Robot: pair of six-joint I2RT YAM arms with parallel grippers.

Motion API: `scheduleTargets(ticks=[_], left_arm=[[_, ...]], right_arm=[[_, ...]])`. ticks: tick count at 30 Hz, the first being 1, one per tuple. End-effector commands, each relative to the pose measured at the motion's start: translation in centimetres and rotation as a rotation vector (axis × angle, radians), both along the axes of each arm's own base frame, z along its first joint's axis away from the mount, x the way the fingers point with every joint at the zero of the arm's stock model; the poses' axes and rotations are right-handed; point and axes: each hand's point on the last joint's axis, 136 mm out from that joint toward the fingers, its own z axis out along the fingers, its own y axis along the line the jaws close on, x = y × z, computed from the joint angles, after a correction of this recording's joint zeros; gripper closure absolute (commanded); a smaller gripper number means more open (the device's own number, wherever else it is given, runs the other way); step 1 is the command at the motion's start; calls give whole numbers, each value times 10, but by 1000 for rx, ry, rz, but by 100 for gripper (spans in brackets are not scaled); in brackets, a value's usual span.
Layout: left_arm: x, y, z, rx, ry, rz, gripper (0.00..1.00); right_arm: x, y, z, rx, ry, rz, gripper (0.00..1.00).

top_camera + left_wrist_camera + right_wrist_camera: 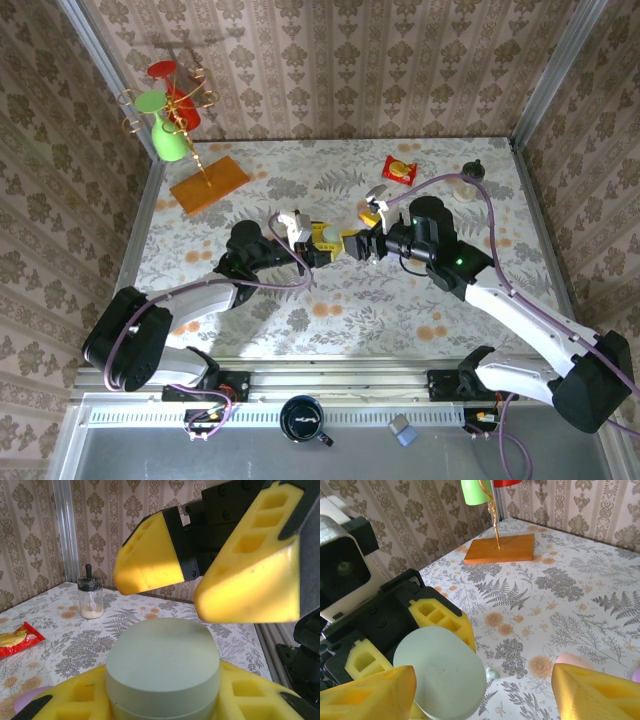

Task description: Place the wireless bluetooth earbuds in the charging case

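The floral-patterned table (330, 320) carries a gold wire stand on a flat orange base (208, 186) at the far left. A green plastic cup (167, 143) and a red plastic cup (163, 70) sit on the stand's arms. A red foil packet (400, 170) lies at the far right. To its right, a small glass jar with a black lid (91, 598) holds a layer of white powder. A pale pink rounded thing (569, 660) sits on the table, half hidden behind one of the right gripper's fingers.

Mid-table, the left gripper (322, 242) is clamped on a pale green oval plastic case (162, 672), with its yellow foam fingers (250, 697) pressing both sides. The case's lid is down, so its inside cannot be seen. The right gripper (362, 243) hovers close over the case's top in the left wrist view, jaws spread wide with nothing gripped. One tiny pale glinting earbud (491, 674) lies on the table outside the case, just beside it in the right wrist view.
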Motion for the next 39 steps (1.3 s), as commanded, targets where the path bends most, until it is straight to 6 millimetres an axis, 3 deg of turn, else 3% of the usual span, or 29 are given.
scheduleTargets(ticks=[1, 5, 10, 14, 22, 39], left_arm=[[-4, 3, 14, -39, -23, -7, 68], [-2, 2, 14, -39, -20, -6, 68], [-4, 1, 17, -53, -20, -21, 69], [-3, 1, 16, -47, -20, -16, 69], [-8, 3, 14, -53, -86, -18, 72], [-10, 5, 8, -48, -87, -11, 72]], right_arm=[[-10, 1, -3, -17, -31, 50, 27], [-13, -1, -9, -29, -40, 50, 27], [-1, -9, -16, -62, -38, -30, 27], [-4, -3, -12, -48, -56, 8, 27], [19, -16, -7, -52, -75, -138, 27], [37, -15, 8, -25, -93, -194, 28]])
